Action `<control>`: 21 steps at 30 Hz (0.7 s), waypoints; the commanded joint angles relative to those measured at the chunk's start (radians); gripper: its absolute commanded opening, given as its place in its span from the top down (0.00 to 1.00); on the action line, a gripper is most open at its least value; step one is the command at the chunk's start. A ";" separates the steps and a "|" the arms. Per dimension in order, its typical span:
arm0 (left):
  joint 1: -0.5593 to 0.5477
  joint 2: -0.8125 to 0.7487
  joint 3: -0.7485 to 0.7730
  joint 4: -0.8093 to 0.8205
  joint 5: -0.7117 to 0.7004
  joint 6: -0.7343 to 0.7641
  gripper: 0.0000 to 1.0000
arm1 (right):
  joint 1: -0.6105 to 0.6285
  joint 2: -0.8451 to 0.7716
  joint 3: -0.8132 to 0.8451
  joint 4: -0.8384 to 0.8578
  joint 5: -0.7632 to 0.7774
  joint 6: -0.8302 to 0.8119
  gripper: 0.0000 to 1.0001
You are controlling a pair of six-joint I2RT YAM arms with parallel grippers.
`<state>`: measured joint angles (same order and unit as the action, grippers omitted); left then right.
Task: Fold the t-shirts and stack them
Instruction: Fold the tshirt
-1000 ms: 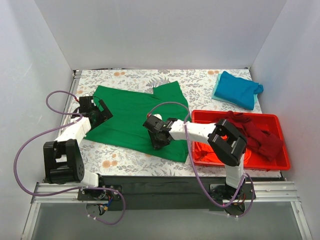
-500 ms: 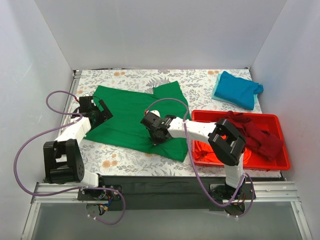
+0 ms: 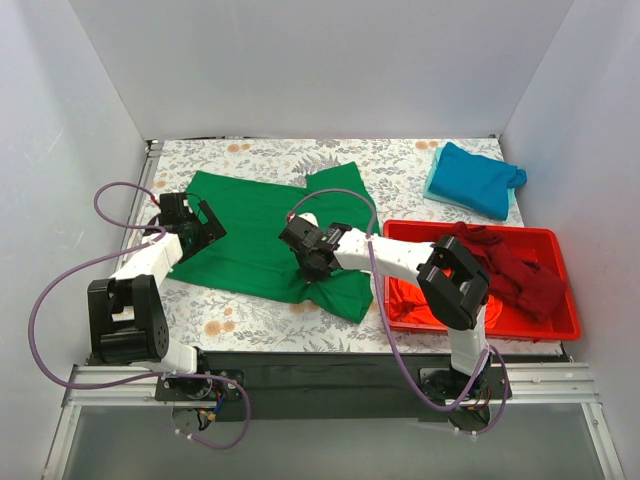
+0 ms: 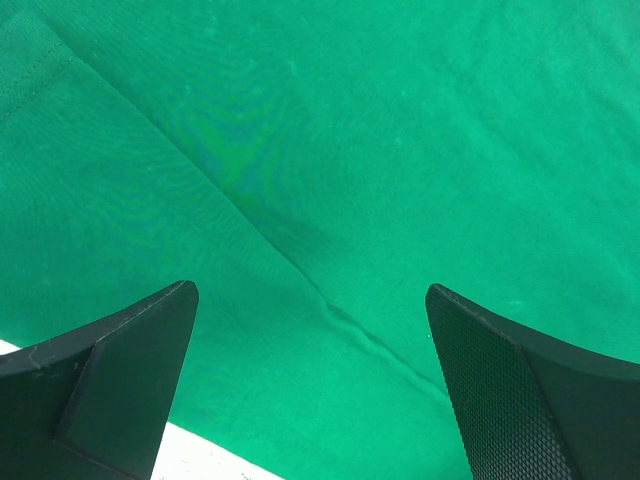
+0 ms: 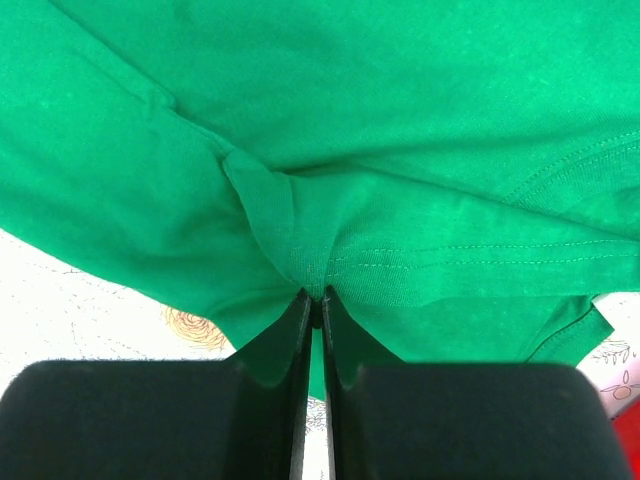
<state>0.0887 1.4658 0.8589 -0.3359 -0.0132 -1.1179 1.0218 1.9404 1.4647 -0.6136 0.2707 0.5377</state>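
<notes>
A: Starting at the near edge, what has the right claw point(image 5: 313, 297) got?

B: Its jaws are closed on a pinch of the green shirt point(image 3: 250, 225), about the middle of the tabletop point(image 3: 240, 318). The wrist view shows cloth bunched into a small peak between the jaws, and a stitched hem runs off to one side.

A: How will it handle?

B: Light, soft and limp, I judge. It drapes and wrinkles wherever it is lifted and won't hold a fold line by itself. A thin pinch may slip, or it may drag the rest askew.

A: Where is a better hold?

B: On hems and seams at the corners, where doubled, stitched cloth gives some grip. Taking two corners at once would make the edge travel straight.

A: And the left claw point(image 4: 310, 300)?

B: It is spread wide and holds nothing, over the shirt's left side near the left edge. A crease runs diagonally beneath it. I can't tell whether it touches the cloth.

A: Further along?

B: The green shirt lies mostly flat across the left and middle, reaching toward the far edge. By the right edge, the tray point(image 3: 560, 328) holds the maroon shirt point(image 3: 515, 270), crumpled. That one likely needs spreading out before any fold.

A: Farthest?

B: The teal shirt point(image 3: 480, 178) is already folded, at the far right corner. It is probably the base of the stack.
</notes>
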 commanded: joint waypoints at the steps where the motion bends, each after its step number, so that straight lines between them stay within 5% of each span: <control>1: 0.003 -0.004 0.000 0.005 0.007 0.012 0.02 | -0.006 0.017 0.028 -0.017 0.012 -0.013 0.89; 16: 0.005 0.008 0.003 0.003 0.012 0.013 0.02 | -0.008 0.014 0.034 -0.018 -0.014 -0.012 0.76; 21: 0.003 0.008 0.003 0.000 0.012 0.012 0.02 | -0.009 0.020 0.051 -0.017 0.007 -0.019 0.93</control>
<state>0.0887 1.4784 0.8589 -0.3359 -0.0093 -1.1179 1.0157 1.9415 1.4654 -0.6285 0.2600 0.5205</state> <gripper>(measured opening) 0.982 0.120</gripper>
